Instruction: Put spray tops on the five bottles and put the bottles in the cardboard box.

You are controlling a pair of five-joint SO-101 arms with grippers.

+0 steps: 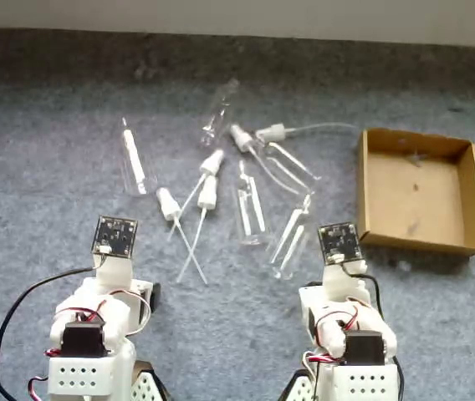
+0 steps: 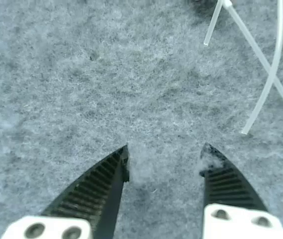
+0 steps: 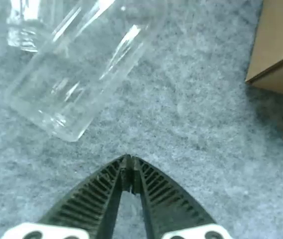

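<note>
- The cardboard box sits on the table, at the right side.
- Five clear bottles lie in the middle, spray tops among them.
- The left pincer is apart over the table; the right pincer is together, near one bottle.

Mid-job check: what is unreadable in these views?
- High view: clear plastic bottles, open necks too small and see-through to judge.
- Left wrist view: thin white dip tubes, far ends cut off by the edge.
- Right wrist view: brown cardboard box, inside cut off by the edge.
</note>
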